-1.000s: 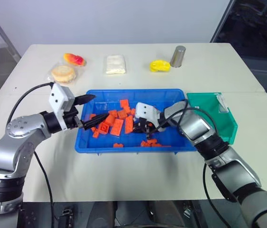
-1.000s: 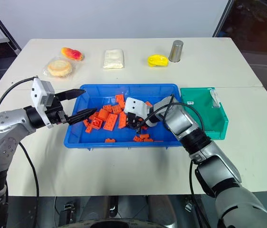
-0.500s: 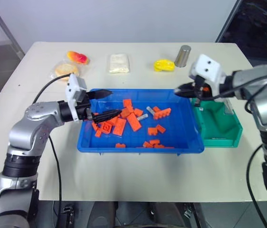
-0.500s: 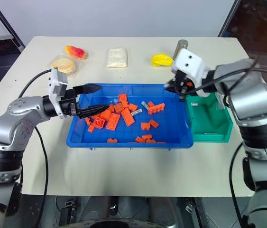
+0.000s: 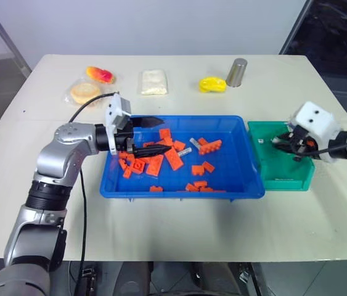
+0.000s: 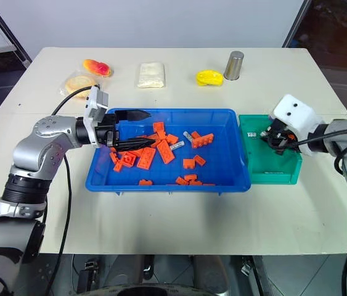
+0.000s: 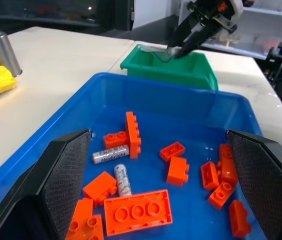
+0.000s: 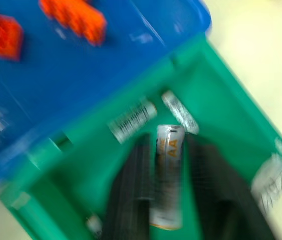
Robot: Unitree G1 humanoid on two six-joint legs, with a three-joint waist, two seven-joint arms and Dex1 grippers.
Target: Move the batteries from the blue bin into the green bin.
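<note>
So my right gripper (image 6: 270,137) is hanging over the green bin (image 6: 272,169), fingers parted a bit with a battery (image 8: 167,176) sitting lengthwise between them in the right wrist view. That shot is smeared, so I honestly can't tell if the fingers are touching it or if it's loose. Two more batteries (image 8: 132,120) lie on the green floor just past my fingertips, one angled next to the other. The green bin sits right against the blue bin (image 5: 179,190), at 3 o'clock from it on the table. My left gripper (image 5: 151,134) is spread wide with nothing in it, reaching in over the blue bin's 9 o'clock end. From the left wrist view I can see two batteries (image 7: 110,154) in the blue bin, lying close together beside an upright orange brick (image 7: 132,134), one almost at a right angle to the other. Orange bricks are scattered all over the tray floor, most of them toward the left half. Up at 12 o'clock on the table there's a metal can (image 5: 237,73) with a yellow thing (image 5: 212,84) just beside it.
</note>
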